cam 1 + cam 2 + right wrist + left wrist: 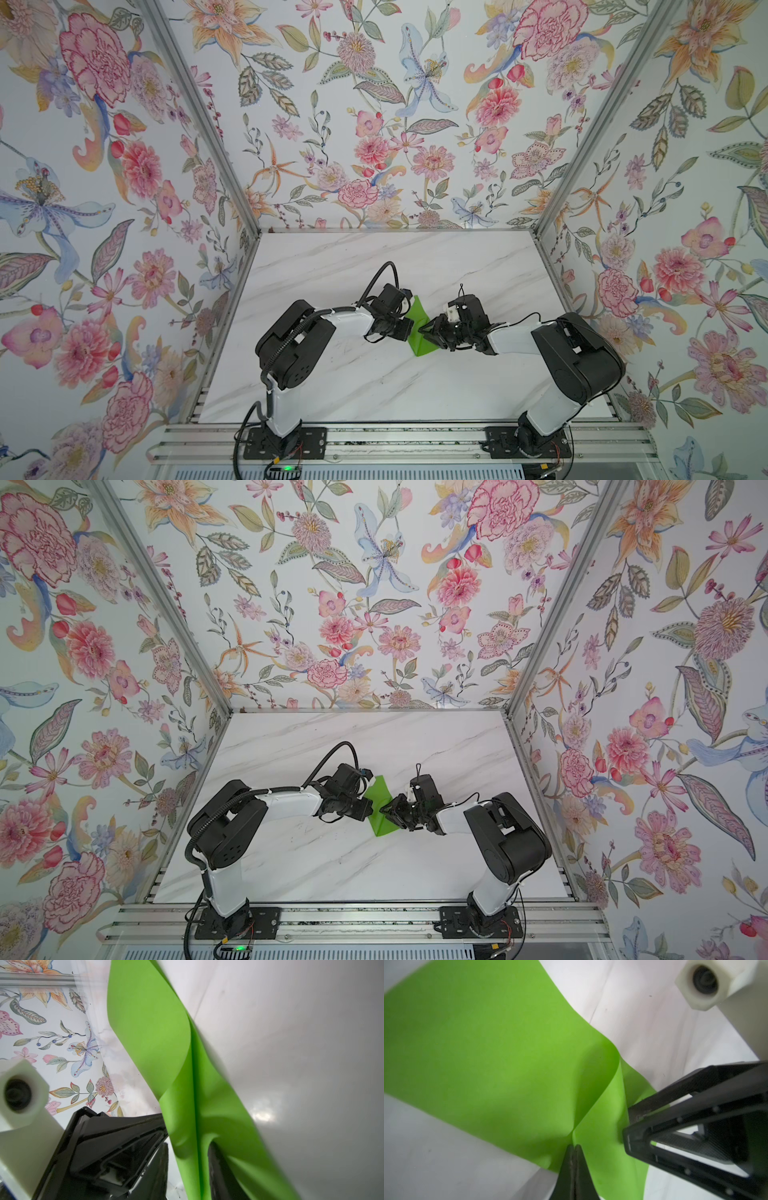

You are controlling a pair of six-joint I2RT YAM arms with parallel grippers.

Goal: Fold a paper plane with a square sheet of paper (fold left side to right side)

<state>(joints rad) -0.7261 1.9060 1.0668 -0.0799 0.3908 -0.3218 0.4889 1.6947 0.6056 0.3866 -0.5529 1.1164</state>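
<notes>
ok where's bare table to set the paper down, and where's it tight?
Tight: mid-table, where the left gripper, shut on the green paper, meets the open right gripper. Free: the far band of table between them and the back wall; the near band between them and the front rail.

left arm (345, 322): white shells, black joints | cable (387, 264): black | right gripper (628, 1124): black
</notes>
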